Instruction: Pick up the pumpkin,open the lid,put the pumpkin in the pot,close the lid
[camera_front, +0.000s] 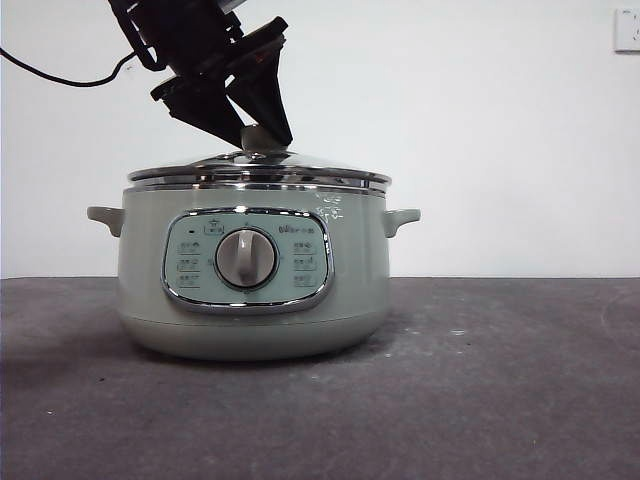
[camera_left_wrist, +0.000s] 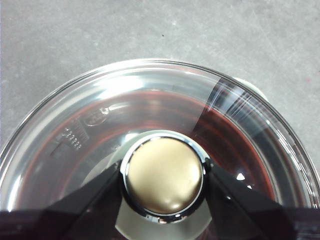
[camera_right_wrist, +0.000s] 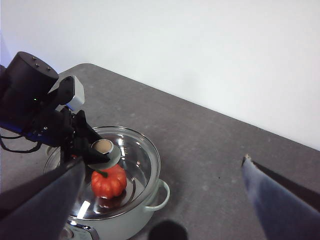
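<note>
The sage-green pot (camera_front: 250, 300) stands on the dark table with the glass lid (camera_front: 260, 170) resting on its rim. My left gripper (camera_front: 255, 135) reaches down from the upper left and is shut on the lid's round knob (camera_left_wrist: 162, 175), one black jaw on each side. Through the lid (camera_right_wrist: 135, 150), the right wrist view shows the orange pumpkin (camera_right_wrist: 109, 182) lying inside the pot (camera_right_wrist: 125, 220), below the left gripper (camera_right_wrist: 97, 150). My right gripper (camera_right_wrist: 164, 161) hangs open and high above the table, to the side of the pot, holding nothing.
The pot has small side handles (camera_front: 402, 218) and a front control panel with a round dial (camera_front: 246, 258). A black cable (camera_front: 60, 75) trails from the left arm. Behind is a white wall with a socket (camera_front: 628, 30).
</note>
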